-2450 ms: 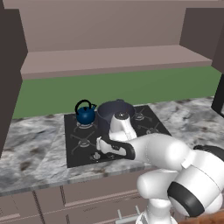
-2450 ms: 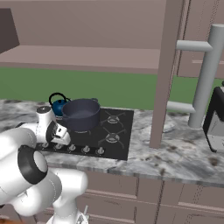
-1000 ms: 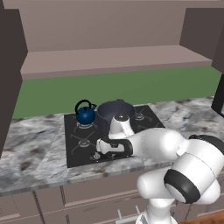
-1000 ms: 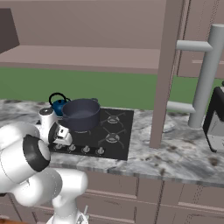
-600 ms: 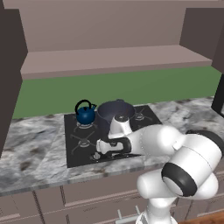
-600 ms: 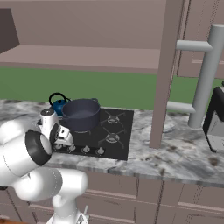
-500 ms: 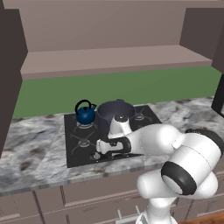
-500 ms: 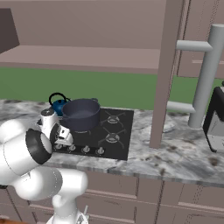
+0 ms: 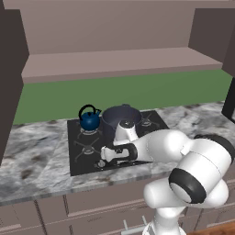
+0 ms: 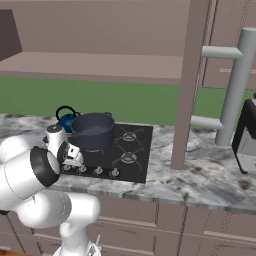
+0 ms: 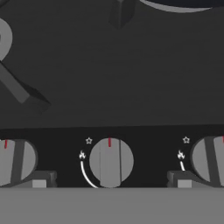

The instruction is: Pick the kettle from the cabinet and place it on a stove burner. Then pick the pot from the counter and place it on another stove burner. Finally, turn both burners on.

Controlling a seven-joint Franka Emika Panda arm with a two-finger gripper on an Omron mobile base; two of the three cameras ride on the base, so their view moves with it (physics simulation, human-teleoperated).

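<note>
The small blue kettle (image 9: 89, 120) (image 10: 66, 120) stands on the back-left burner of the black cooktop (image 9: 75, 156) (image 10: 137, 152). Beside it, the wide dark pot (image 9: 120, 117) (image 10: 91, 131) sits on a middle burner; its lower edge (image 11: 188, 3) shows at the top of the hand view. My gripper (image 9: 103, 159) (image 10: 74, 159) (image 11: 110, 181) hovers low over the front knob row, open. Its fingertips (image 11: 40, 180) straddle a silver knob (image 11: 110, 162) without touching it. That knob's red mark points straight up. The cabinet shelf (image 9: 114, 64) is above.
Further knobs (image 11: 15, 159) flank the middle one on both sides, and a grate arm (image 11: 19, 89) lies to the upper left. The marble counter (image 9: 27, 160) (image 10: 210, 180) extends both ways. A brown post (image 10: 187, 85) and a grey pipe (image 10: 232, 85) rise on the right.
The hand has crept slightly left and lower toward the knob row, jaws still wide. Kettle and pot have not moved.
</note>
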